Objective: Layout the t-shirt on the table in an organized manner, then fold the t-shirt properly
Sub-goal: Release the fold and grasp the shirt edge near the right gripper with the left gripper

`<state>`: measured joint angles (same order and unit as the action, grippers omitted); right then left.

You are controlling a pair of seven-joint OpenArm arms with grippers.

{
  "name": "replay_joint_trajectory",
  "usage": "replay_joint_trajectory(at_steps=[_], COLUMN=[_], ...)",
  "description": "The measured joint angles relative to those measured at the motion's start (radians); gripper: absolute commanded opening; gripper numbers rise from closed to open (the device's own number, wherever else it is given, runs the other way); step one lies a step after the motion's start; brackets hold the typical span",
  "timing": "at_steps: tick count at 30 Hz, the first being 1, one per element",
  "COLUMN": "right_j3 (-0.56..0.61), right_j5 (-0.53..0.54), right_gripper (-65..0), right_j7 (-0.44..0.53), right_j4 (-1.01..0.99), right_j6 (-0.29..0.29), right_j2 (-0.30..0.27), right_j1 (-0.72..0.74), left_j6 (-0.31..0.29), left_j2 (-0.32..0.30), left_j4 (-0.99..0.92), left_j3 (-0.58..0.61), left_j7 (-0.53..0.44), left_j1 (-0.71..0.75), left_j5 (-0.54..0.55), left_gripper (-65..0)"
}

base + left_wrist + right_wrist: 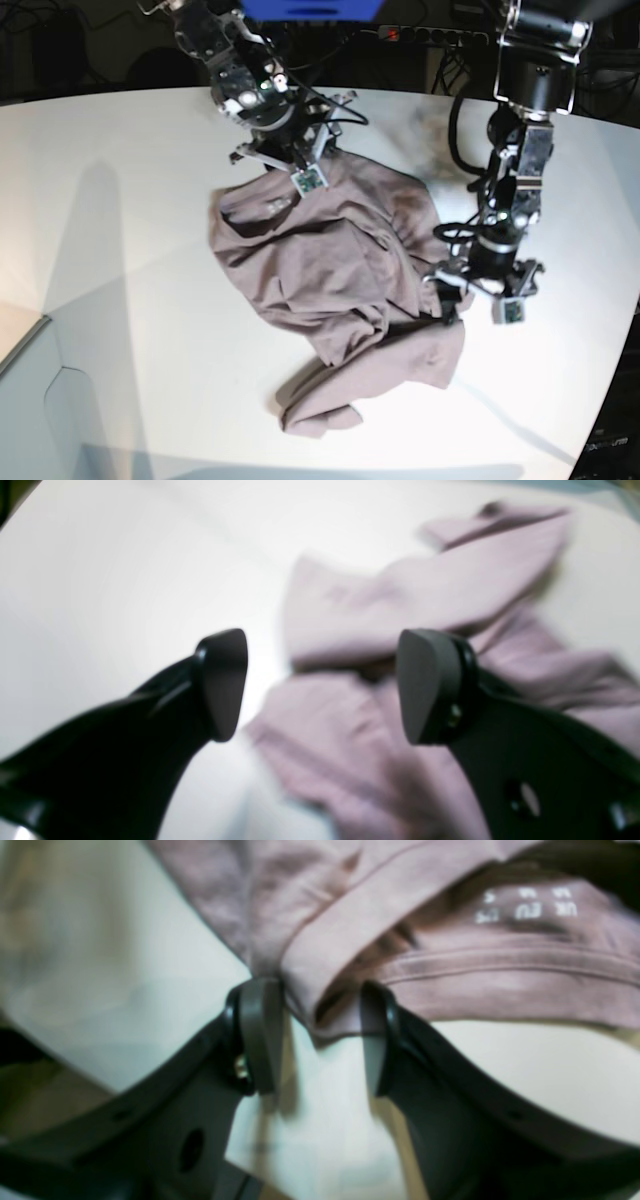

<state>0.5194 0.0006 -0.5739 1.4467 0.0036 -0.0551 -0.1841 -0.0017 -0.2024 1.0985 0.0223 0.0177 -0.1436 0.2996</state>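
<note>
On the bench (120,300): t-shirt (340,290) lying in a crumpled heap, mid-surface.
Feel: soft, light, floppy cotton, I'd guess; bunches easily.
Left gripper (320,685): fingers wide apart, empty, over the cloth.
Right gripper (317,1035): fingers part-open around the collar fold (320,965); real grip unclear.
Grab: shoulder seams or hem corners, probably.

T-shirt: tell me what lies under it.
The t-shirt lies crumpled on the white table, which shows bare all around it. Its folds overlap, so some cloth rests on its own layers. Whether anything else sits beneath cannot be seen; the fabric covers it.
</note>
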Motion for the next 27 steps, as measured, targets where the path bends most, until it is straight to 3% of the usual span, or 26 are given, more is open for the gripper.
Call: replay_joint_trajectory(at_steps=[9, 13, 17, 21, 27], right_j3=[-0.18, -0.227, -0.236, -0.237, -0.235], right_j5=[0.0, 0.0, -0.003, -0.003, -0.003], right_gripper=[-38.7, -38.8, -38.7, -38.7, -38.7], right_j7=[0.035, 0.041, 0.016, -0.034, -0.032], right_j4=[0.01, 0.014, 0.044, 0.097, 0.15], right_j6=[0.001, 0.001, 0.0, 0.0, 0.0], right_j2=[0.002, 0.003, 0.002, -0.006, -0.005], right_j1=[-0.031, -0.043, -0.058, -0.083, -0.092], left_j6=[-0.002, 0.0, -0.002, -0.001, -0.002], left_j2=[0.002, 0.04, 0.085, 0.101, 0.108], left_j4=[-0.143, -0.182, -0.189, -0.189, -0.196], left_j3=[-0.047, -0.048, -0.045, -0.045, -0.045], left_j7=[0.001, 0.001, 0.002, 0.001, 0.004], left_j1=[0.013, 0.012, 0.003, 0.0, 0.0], left_j5=[-0.002, -0.002, -0.003, -0.003, -0.003], left_gripper=[-19.6, -19.6, -19.6, -19.8, -20.5])
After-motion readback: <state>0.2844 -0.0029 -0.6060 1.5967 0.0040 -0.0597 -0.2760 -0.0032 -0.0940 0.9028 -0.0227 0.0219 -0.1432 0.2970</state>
